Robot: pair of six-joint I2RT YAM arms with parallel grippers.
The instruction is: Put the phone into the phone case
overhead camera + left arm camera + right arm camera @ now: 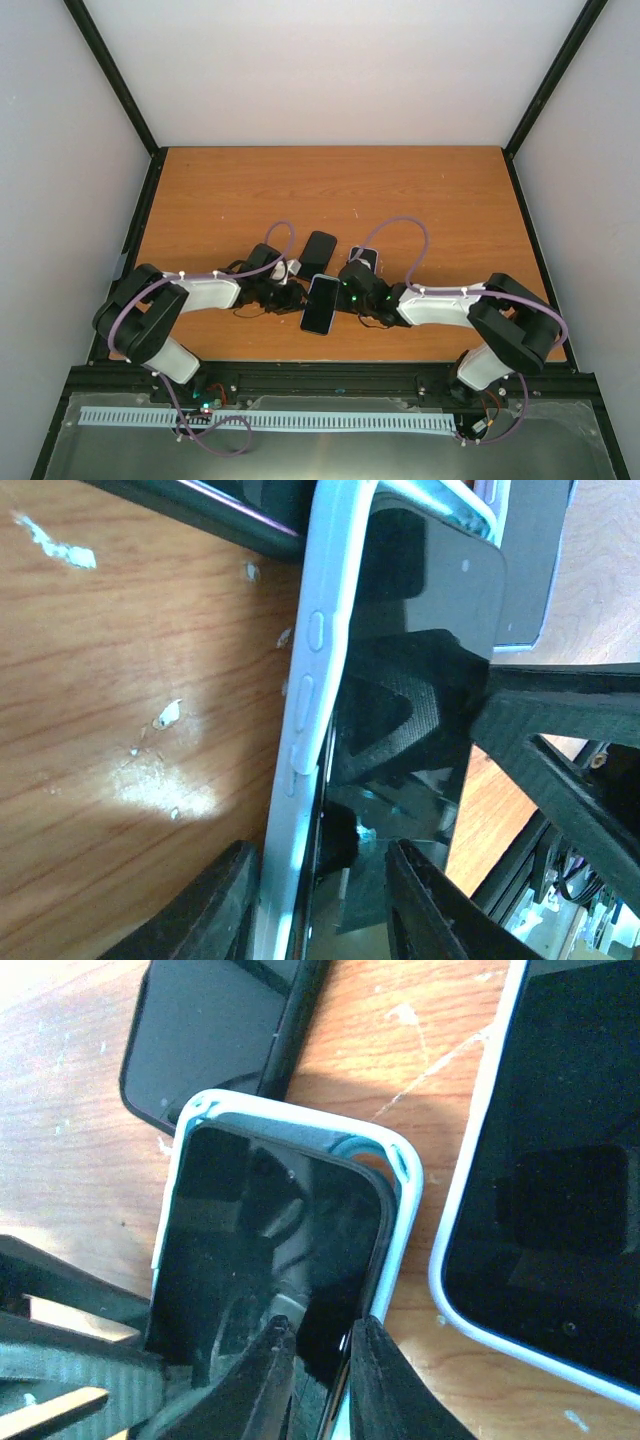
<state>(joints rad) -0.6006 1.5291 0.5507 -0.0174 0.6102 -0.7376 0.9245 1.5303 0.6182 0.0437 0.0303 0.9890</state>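
Roughly near-to-far, the phone (pixel 320 303)

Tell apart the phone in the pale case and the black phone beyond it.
The cased phone has a pale rim; the black phone is dark all over. The cased phone is gripped by the right end effector; the black phone lies free on the table. Both screens are dark.

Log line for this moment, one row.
phase: inserting | phone: partly in phone case | left claw: part open around phone case | right claw: pinching its edge
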